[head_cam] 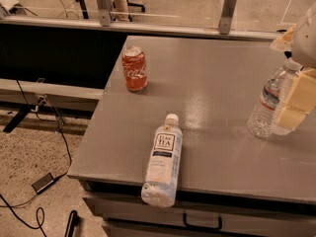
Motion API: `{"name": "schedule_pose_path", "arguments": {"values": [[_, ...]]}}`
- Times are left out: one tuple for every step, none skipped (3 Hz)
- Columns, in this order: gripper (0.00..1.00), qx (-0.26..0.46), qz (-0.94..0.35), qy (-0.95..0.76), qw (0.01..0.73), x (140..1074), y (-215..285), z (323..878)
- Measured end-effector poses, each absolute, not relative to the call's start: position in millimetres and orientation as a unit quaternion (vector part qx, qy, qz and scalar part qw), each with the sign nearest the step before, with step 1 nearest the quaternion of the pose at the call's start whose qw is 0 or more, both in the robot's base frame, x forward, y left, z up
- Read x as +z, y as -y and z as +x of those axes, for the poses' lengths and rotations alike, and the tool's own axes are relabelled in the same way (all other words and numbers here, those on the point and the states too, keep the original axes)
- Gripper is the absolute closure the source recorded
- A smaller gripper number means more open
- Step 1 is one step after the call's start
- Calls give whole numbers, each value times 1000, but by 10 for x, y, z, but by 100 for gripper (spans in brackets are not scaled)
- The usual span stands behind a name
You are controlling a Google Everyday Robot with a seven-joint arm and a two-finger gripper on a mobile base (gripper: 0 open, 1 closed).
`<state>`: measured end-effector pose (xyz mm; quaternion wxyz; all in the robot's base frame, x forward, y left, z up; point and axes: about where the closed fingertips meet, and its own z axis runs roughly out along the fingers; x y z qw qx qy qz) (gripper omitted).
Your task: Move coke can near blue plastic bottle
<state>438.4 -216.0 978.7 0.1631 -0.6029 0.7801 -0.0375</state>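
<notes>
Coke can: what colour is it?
The coke can is red with white script, camera view; the gripper sits far right.

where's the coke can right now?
Camera view: the coke can stands upright near the back-left corner of the table, behind the lying blue plastic bottle. The gripper is at the right edge, beside the clear water bottle.

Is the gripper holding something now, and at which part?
Cannot be told: the gripper overlaps the clear water bottle at the right edge. The coke can stands free.
</notes>
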Motion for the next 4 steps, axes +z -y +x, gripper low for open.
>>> {"name": "schedule_pose_path", "arguments": {"values": [[0, -37, -603, -780, 163, 9787, 2160, 4384], [0, -31, -607, -776, 168, 9773, 2105, 4462], [0, -9, -614, -765, 193, 9806, 1933, 4733], [0, 32, -620, -749, 233, 9876, 1598, 5135]]}}
